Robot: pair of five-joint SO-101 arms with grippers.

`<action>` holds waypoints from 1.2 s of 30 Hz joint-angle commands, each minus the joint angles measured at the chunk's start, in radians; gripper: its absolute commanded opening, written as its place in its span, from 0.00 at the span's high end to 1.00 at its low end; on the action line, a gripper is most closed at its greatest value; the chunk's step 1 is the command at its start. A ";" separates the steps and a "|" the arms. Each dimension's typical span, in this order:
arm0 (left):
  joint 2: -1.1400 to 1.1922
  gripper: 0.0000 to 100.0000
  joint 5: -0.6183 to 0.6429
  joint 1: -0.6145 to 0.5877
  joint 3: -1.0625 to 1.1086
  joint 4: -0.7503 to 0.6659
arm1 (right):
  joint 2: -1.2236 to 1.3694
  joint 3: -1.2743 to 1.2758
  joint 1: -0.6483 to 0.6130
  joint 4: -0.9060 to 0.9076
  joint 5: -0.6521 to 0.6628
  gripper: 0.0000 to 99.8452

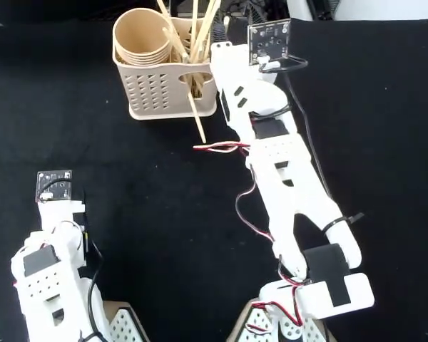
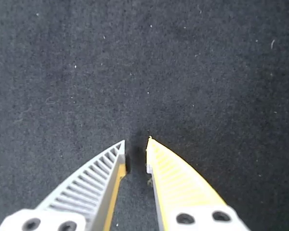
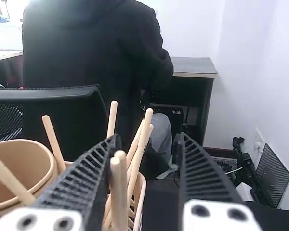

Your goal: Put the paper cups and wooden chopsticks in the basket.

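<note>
The beige basket (image 1: pixel 164 96) stands at the back of the black table with a stack of paper cups (image 1: pixel 143 35) in its left half and several wooden chopsticks (image 1: pixel 200 28) upright in its right half. One chopstick (image 1: pixel 196 117) pokes out through the basket's side hole and slants down to the table. My right gripper (image 1: pixel 215 51) hovers over the basket's right end. In the right wrist view it (image 3: pixel 147 139) is open, with chopsticks (image 3: pixel 147 127) standing between its fingers, the cups (image 3: pixel 19 163) beside it and the basket rim (image 3: pixel 140 190) below. My left gripper (image 2: pixel 136 142) is partly open over bare cloth.
The left arm (image 1: pixel 50 263) is drawn back at the near left corner. Red and white wires (image 1: pixel 221 147) hang off the right arm just in front of the basket. Bare black cloth lies between the two arms and left of the basket.
</note>
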 commanded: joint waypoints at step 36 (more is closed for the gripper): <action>-0.012 0.97 0.002 0.008 -0.257 0.187 | -0.667 -0.107 0.180 0.812 -0.011 0.98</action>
